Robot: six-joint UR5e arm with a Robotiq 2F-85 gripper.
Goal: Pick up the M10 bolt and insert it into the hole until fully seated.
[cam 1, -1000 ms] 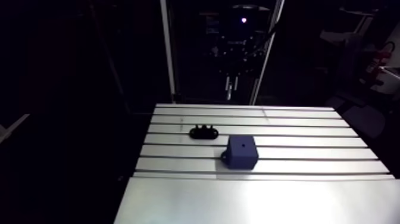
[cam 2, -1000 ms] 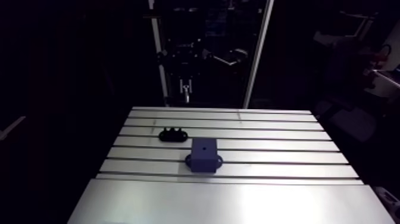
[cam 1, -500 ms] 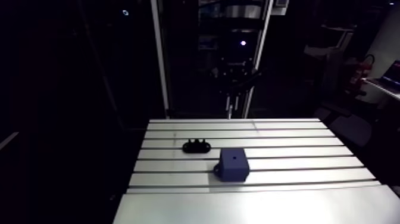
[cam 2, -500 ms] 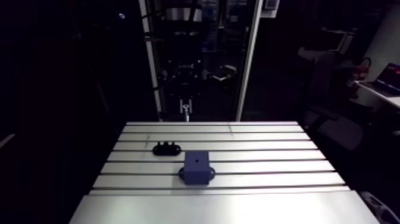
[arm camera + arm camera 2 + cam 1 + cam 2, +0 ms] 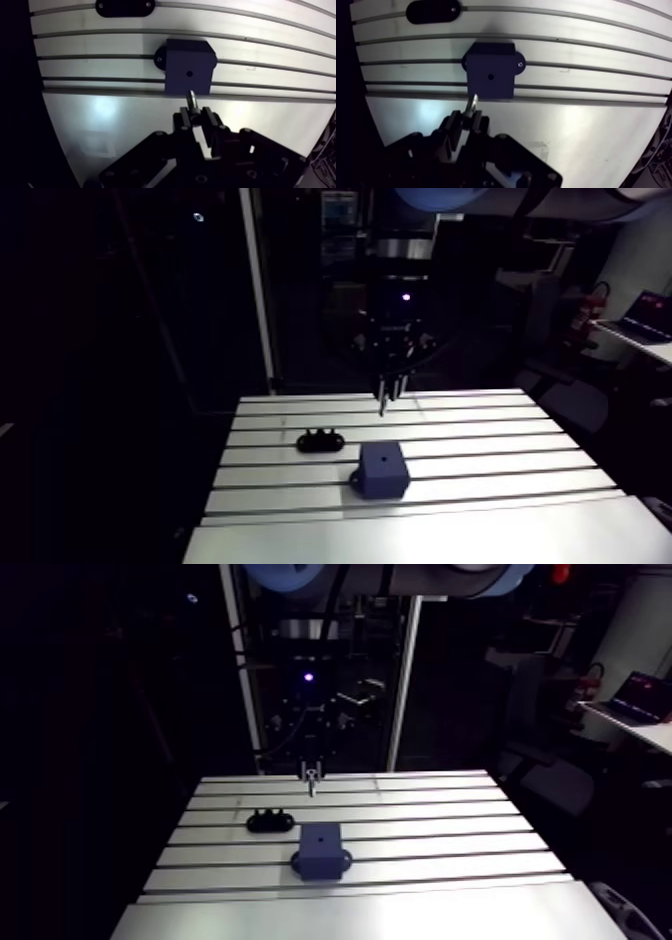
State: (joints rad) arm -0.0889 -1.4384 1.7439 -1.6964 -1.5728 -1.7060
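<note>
Claw: the black two-finger claw (image 5: 196, 113) is clamped on a bolt, its fingers (image 5: 184, 118) nearly together with only the shank between them.
Bolt: the small grey metal M10 bolt (image 5: 191, 98) sticks out past the fingertips, pointing toward the block; its head cannot be made out between the fingers.
Height: in the arm view the claw (image 5: 389, 391) hangs clear above the surface, with the bolt's tip (image 5: 381, 408) pointing down and touching nothing.
Block: the dark blue box-shaped block (image 5: 190, 65) lies just ahead of the claw in the wrist view, sitting on the slotted part of the surface near its middle and across one slot.
Hole: a small round hole (image 5: 189, 74) shows in the block's top face, open, with the bolt well apart from it.
Ears: rounded mounting ears with a screw in each stick out from two opposite sides of the block at its base.
Holder: a flat black oblong holder (image 5: 125, 7) with rounded ends lies beyond the block, nearer the surface's far edge and off to one side, apart from the block; the arm view shows small studs standing on it (image 5: 320, 440).
Surface: the slotted aluminium surface (image 5: 120, 125) has a plain unslotted plate along the edge nearest the arm camera, and the block sits just past the seam.
</note>
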